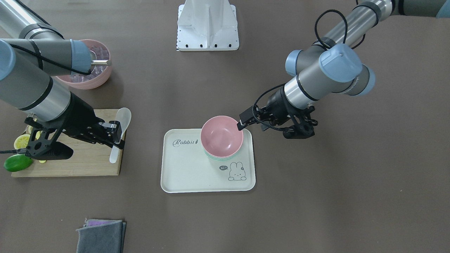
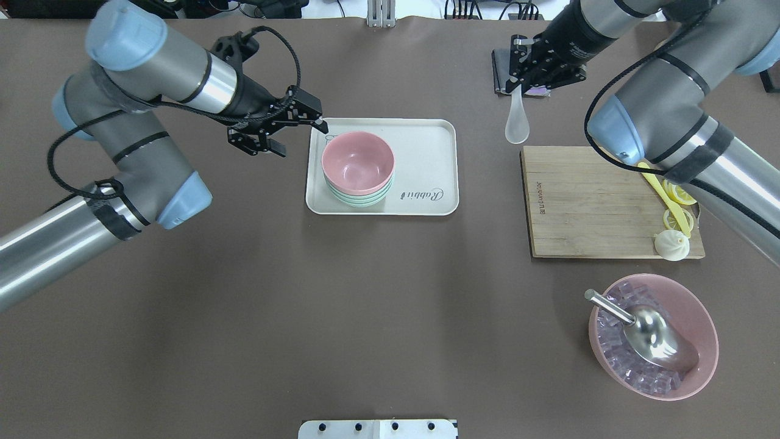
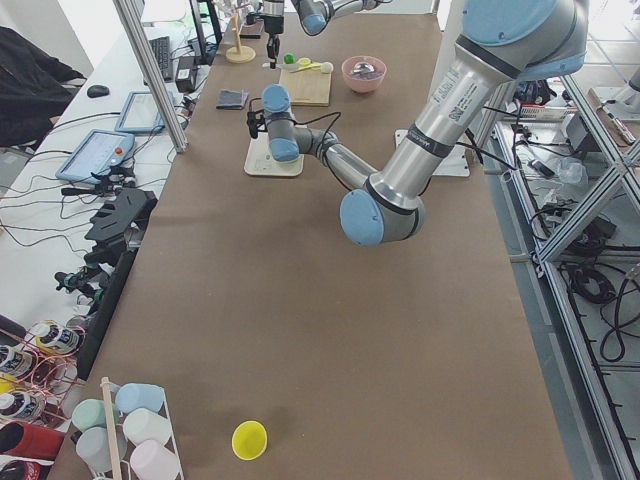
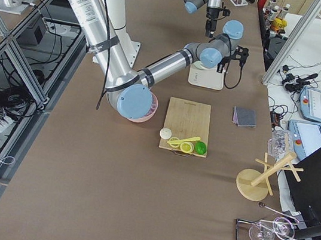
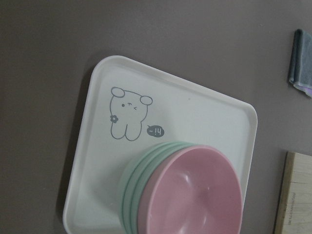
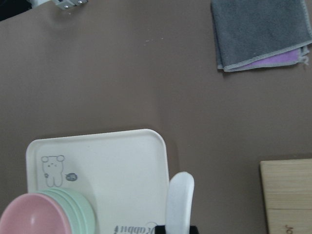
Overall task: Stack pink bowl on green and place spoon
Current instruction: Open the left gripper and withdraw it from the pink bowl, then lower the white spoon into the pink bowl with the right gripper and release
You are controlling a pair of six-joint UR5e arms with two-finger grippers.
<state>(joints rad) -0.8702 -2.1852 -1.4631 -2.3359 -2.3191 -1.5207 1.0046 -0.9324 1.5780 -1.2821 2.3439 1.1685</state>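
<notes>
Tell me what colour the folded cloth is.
The folded cloth is grey over a purple layer, clearest in the right wrist view.

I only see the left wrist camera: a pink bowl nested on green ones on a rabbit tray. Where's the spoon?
Observer: The right pincer grips the white spoon by its handle, near the wooden cutting board.
Visitor: And the pincer carrying my camera?
Observer: The left pincer is open, beside the rim of the pink bowl.
Visitor: Any other bowls?
Observer: A bigger pink bowl of ice cubes holds a metal scoop.
</notes>
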